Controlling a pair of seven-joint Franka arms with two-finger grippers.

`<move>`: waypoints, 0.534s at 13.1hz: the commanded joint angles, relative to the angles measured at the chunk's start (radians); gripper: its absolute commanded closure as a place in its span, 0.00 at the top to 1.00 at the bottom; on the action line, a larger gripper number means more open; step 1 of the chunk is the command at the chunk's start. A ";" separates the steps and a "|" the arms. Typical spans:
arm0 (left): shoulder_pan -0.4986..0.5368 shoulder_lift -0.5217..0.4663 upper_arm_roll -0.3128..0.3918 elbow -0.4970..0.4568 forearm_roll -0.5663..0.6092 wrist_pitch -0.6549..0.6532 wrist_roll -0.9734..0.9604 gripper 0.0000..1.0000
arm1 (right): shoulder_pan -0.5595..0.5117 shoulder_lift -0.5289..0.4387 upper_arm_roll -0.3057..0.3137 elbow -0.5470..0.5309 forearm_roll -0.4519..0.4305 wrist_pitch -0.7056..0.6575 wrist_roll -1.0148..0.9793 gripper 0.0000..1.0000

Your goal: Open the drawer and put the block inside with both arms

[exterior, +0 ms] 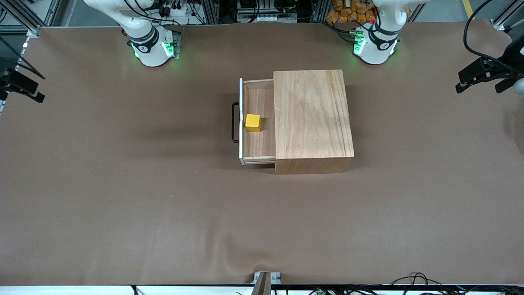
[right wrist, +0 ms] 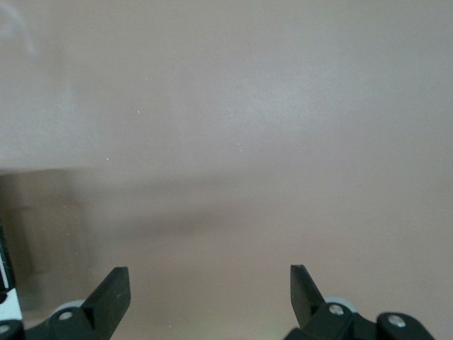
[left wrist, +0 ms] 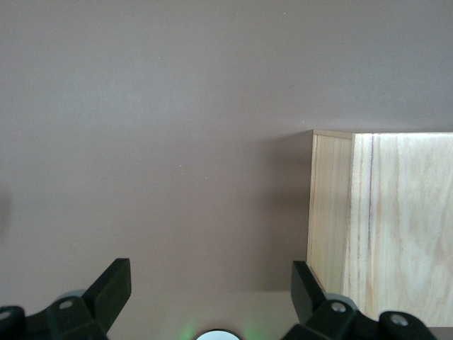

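The wooden cabinet stands mid-table. Its drawer is pulled out toward the right arm's end, with the white front panel and black wire handle leading. The yellow block rests on the drawer floor, just inside the front panel. In the left wrist view my left gripper is open and empty, up over bare table beside a corner of the cabinet. In the right wrist view my right gripper is open and empty over bare brown table. Both grippers show in the front view.
The right arm's base and the left arm's base glow green along the table's back edge. Black grippers stick in at both ends of the table. A brown cover lies over the table.
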 commanded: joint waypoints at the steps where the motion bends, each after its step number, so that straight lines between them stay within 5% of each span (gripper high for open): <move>1: 0.015 -0.029 -0.008 -0.023 -0.016 -0.001 -0.006 1.00 | 0.007 -0.034 0.008 -0.030 -0.035 0.010 -0.002 1.00; 7: 0.015 -0.018 -0.008 0.007 -0.017 -0.002 0.001 1.00 | 0.012 -0.034 0.018 -0.032 -0.060 -0.007 0.006 1.00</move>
